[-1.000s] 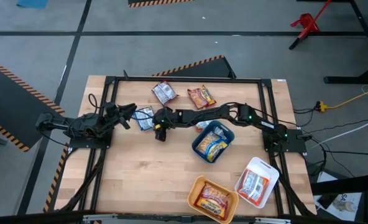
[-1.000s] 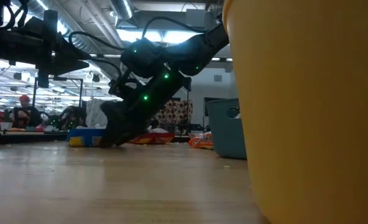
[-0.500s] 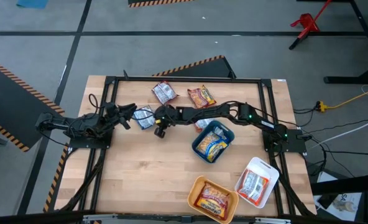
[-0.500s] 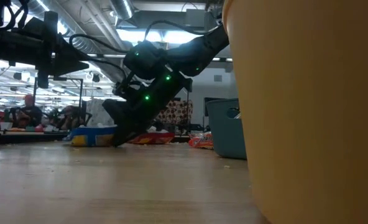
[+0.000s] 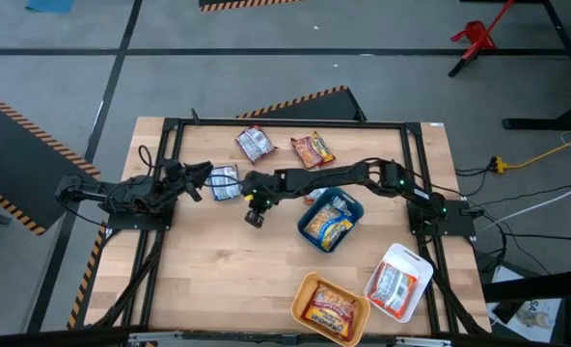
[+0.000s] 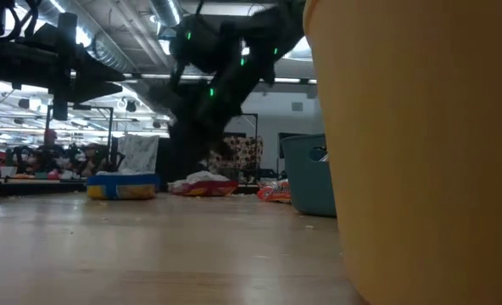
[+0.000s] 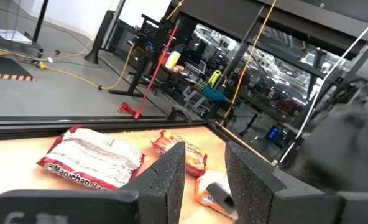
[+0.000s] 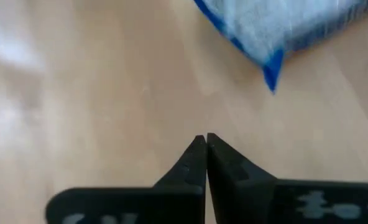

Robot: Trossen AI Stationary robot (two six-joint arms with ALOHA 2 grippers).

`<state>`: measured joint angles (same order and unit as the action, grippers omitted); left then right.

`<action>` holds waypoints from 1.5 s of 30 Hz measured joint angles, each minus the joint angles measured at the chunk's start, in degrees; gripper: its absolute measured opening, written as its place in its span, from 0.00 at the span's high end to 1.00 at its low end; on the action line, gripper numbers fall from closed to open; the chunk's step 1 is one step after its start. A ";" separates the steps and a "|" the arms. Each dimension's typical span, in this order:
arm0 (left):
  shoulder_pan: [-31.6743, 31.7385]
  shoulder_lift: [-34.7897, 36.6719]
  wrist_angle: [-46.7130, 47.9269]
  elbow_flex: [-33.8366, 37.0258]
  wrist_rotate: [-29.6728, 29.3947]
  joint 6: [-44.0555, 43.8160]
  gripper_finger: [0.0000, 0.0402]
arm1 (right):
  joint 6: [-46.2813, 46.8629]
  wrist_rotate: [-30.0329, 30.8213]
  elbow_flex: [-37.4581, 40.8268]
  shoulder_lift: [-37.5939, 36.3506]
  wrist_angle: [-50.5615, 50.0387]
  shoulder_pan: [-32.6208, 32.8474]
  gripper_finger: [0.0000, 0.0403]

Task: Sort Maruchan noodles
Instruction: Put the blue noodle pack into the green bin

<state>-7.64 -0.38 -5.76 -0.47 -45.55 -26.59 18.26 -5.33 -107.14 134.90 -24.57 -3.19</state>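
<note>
A blue-and-white noodle packet (image 5: 225, 183) lies flat on the table, and its corner (image 8: 271, 70) shows just ahead of my right gripper (image 8: 206, 138). That gripper (image 5: 252, 205) hangs shut above the wood on the packet's near right side, with nothing between its fingers. My left gripper (image 7: 202, 168) waits open and level at the table's left (image 5: 201, 177). A red-and-white packet (image 5: 255, 143) and an orange one (image 5: 312, 149) lie near the far edge. More packets lie in the trays.
A teal tray (image 5: 353, 206) with packets stands right of centre. An orange tray (image 5: 305, 289) and a white tray (image 5: 413, 258), each with a packet, stand at the near right. In the low view the orange tray's wall (image 6: 421, 152) fills the right side. Bare wood lies near left.
My right gripper has risen from the table beside the blue-and-white packet and drawn back a little toward the near edge, rolling as it went. The packet has stayed flat on the table.
</note>
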 joint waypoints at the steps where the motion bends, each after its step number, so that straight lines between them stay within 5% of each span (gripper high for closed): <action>1: 0.00 0.02 -0.04 0.00 0.19 -0.10 0.73 | -0.39 0.09 -0.10 -0.67 0.17 0.36 1.00; 7: 0.00 0.00 -0.39 0.00 -0.04 -0.31 0.73 | -0.72 -0.21 -0.08 -1.26 3.77 0.62 0.88; 16: 0.00 0.01 -4.65 -1.30 -0.56 -1.19 0.73 | -2.02 2.87 -0.10 -1.76 1.73 -1.43 0.35; 20: 0.00 0.00 -5.14 -3.80 -0.67 3.39 0.73 | -2.01 5.96 -0.10 -1.80 -0.21 -2.47 0.22; 24: 0.02 0.02 -3.83 -6.56 -3.39 10.34 0.73 | -2.24 5.17 -0.13 -4.20 4.88 -4.17 0.18; 31: 0.02 0.00 3.74 -11.84 -19.94 19.46 0.73 | -9.74 4.46 -0.22 -3.21 14.94 -4.13 0.18; 45: 0.01 0.02 33.66 -21.13 -16.67 2.65 0.73 | -12.30 5.29 -0.14 5.16 25.84 -3.97 0.18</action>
<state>-7.63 -0.36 27.90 -21.60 -62.22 -23.94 5.96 -0.03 -107.28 140.07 1.28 -7.16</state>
